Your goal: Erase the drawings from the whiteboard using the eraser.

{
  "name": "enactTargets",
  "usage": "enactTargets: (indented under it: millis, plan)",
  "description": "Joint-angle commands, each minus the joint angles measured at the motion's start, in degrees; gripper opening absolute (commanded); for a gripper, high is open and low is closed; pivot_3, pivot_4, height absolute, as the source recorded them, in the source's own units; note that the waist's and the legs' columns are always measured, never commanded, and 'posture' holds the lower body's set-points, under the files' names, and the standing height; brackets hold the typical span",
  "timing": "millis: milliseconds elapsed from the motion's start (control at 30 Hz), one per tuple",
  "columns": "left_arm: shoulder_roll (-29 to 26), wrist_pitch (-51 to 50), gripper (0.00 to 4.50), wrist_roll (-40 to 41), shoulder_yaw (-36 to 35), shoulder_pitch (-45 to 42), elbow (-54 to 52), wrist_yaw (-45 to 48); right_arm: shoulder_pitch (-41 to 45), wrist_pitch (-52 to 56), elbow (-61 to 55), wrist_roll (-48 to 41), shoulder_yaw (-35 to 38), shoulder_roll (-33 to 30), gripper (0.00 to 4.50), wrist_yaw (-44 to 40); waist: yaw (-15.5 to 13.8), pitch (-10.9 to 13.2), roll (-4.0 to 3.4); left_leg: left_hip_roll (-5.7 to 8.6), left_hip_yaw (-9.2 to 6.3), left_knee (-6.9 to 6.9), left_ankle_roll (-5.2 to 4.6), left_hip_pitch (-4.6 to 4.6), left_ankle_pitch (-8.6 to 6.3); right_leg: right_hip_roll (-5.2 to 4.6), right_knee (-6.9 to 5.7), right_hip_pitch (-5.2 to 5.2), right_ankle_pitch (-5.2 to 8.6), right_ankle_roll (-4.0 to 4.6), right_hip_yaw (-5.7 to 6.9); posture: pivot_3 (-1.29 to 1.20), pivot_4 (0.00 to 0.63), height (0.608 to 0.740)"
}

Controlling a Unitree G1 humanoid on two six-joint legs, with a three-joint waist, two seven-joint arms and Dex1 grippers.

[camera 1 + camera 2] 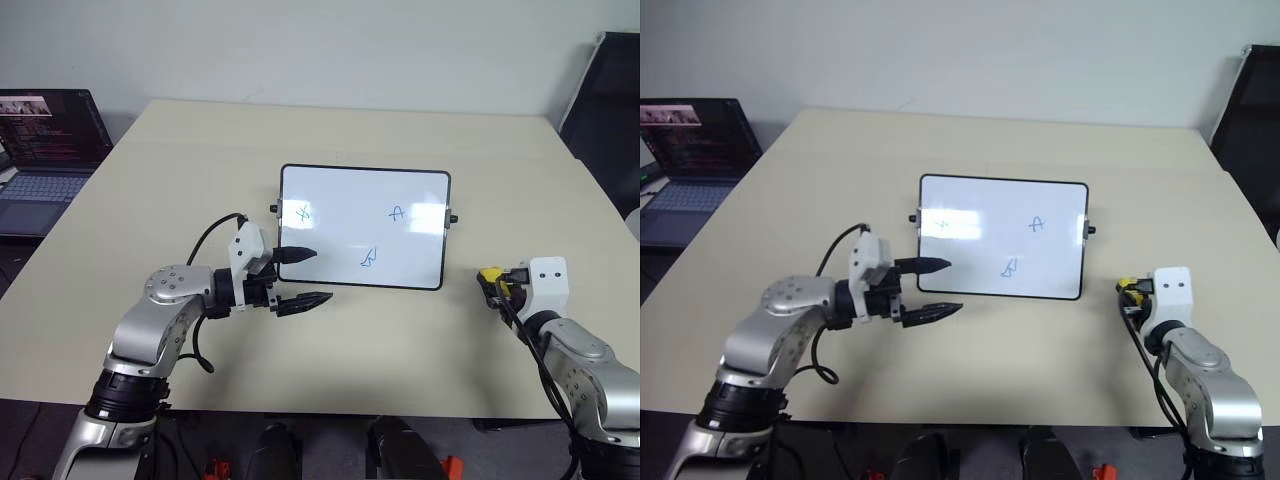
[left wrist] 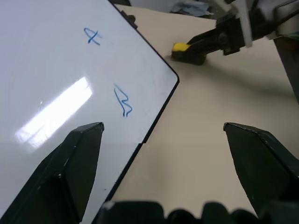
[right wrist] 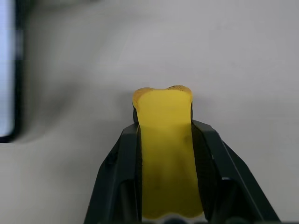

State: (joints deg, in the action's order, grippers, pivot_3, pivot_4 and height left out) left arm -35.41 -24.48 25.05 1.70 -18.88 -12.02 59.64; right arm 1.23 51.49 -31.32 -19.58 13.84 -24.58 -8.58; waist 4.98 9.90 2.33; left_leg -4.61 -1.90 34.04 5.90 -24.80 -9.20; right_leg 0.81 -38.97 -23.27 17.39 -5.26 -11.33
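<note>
The whiteboard [image 1: 364,227] stands upright on the table with three blue drawings: one at its left [image 1: 304,212], one at upper right [image 1: 396,212], one at lower middle [image 1: 369,259]. My left gripper [image 1: 300,277] is open at the board's lower left corner, one finger in front of the board and the other over the table. My right gripper [image 1: 491,283] is to the right of the board, shut on the yellow eraser [image 3: 166,149], which is squeezed between the two black fingers. The eraser [image 2: 181,47] is apart from the board, close above the tabletop.
An open laptop [image 1: 45,150] sits off the table's far left corner. A dark panel [image 1: 605,100] stands at the far right. The beige table [image 1: 400,340] is bare around the board.
</note>
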Motion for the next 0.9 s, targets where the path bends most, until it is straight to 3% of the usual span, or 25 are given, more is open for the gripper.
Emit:
enactTargets:
  millis: [33, 300, 533, 733, 900]
  plan:
    - [0.36, 0.29, 4.5, 0.21, -2.32, -0.76, -2.1, -3.31, 0.56, 1.42, -8.23, -1.19, -1.15, -1.55, 1.12, -1.32, 0.06, 0.0, 0.0, 0.0, 0.0, 0.03, 0.0, 0.02, 0.0, 0.0, -0.01, 0.02, 0.0, 0.05, 0.0, 0.0, 0.15, 0.74]
    - [1.61, 1.47, 4.5, -0.37, -1.59, -3.85, 0.25, -5.13, 13.12, 2.53, -7.69, 0.28, -8.91, -1.9, 1.12, -2.23, 0.16, -0.01, 0.01, 0.02, 0.01, 0.2, -0.03, 0.03, 0.03, 0.0, -0.01, 0.05, -0.08, 0.06, -0.03, 0.0, 0.15, 0.74]
    - [2.12, 0.47, 4.5, -0.28, -1.5, -5.28, 0.47, -6.51, 25.46, -0.62, 3.01, 4.28, -15.24, 3.58, 1.12, -0.11, 0.1, 0.0, 0.01, 0.0, -0.05, -0.06, -0.03, -0.03, 0.02, 0.01, 0.04, -0.03, -0.2, -0.21, 0.08, 0.0, 0.15, 0.74]
    - [3.42, 0.61, 4.5, -0.45, -0.83, -7.94, 2.08, -7.14, 30.22, -6.94, 12.72, 9.73, -19.22, 4.41, 1.12, -0.47, -0.03, 0.0, 0.01, 0.0, -0.1, -0.06, -0.03, -0.06, 0.03, 0.0, 0.05, -0.02, -0.19, -0.22, 0.16, 0.0, 0.15, 0.74]
    - [4.91, 1.91, 4.5, -1.42, -0.92, -9.89, 4.28, -8.11, 29.32, -9.93, 16.8, 12.53, -21.4, 4.79, 1.12, -1.7, 0.01, 0.0, 0.01, 0.0, -0.13, -0.07, -0.03, -0.06, 0.03, 0.01, 0.05, -0.01, -0.2, -0.22, 0.19, 0.0, 0.15, 0.74]
